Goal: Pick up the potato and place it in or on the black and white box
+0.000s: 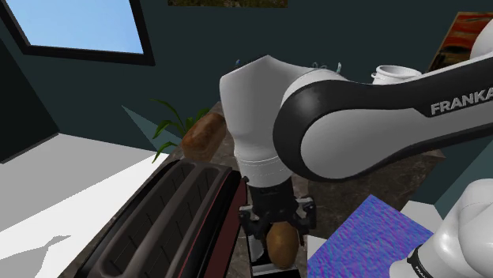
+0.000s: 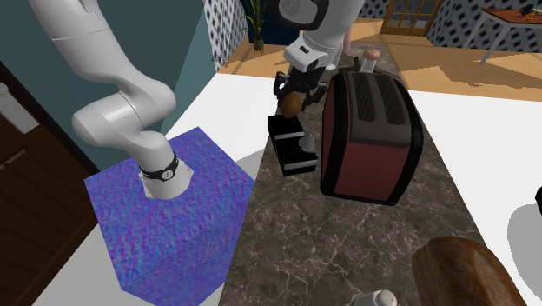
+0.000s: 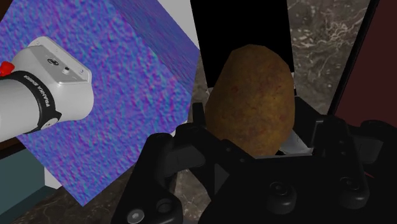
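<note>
A brown potato (image 3: 251,102) sits clasped between the two black fingers of my gripper (image 3: 254,139). In the shoulder view the gripper (image 1: 278,229) points down with the potato (image 1: 283,246) hanging from it, just above the black and white box (image 1: 261,259). The second exterior view shows the potato (image 2: 291,103) under the gripper (image 2: 294,90), a short way above the box (image 2: 294,146). The box lies on the dark marble counter between the toaster and my stand. From the wrist, the box's black face (image 3: 242,28) lies beyond the potato.
A dark red and black toaster (image 2: 369,130) stands close beside the box. The purple-blue stand (image 2: 174,217) is on the box's other side. A brown loaf (image 1: 204,133) lies farther along the counter by a green plant (image 1: 170,126). A shaker top (image 2: 379,298) shows near the loaf (image 2: 456,274).
</note>
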### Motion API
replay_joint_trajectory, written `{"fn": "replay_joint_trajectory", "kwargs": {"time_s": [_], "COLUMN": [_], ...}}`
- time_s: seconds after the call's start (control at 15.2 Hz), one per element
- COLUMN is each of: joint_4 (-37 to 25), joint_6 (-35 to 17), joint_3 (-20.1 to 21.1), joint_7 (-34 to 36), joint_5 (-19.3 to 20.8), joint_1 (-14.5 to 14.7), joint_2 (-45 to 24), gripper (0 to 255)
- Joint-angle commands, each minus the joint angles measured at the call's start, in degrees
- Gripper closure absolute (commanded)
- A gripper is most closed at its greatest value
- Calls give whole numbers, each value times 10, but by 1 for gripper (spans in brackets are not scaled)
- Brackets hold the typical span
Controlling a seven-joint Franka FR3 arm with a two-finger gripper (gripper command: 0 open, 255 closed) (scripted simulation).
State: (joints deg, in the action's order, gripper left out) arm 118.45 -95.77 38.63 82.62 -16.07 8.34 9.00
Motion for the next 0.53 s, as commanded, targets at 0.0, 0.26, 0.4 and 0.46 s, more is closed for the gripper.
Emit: {"fn": "replay_joint_trajectory", "kwargs": {"time_s": [0.0,0.26,0.4,0.46], "joint_4": [13,36,46,50], "joint_6": [-16,-47,-63,-69], "joint_3": [2,6,9,9], "joint_7": [-1,-2,-2,-2], "joint_5": [0,3,5,6], "joint_1": [1,2,2,2], "joint_2": [-3,-13,-19,-22], "gripper": [255,255,255,255]}}
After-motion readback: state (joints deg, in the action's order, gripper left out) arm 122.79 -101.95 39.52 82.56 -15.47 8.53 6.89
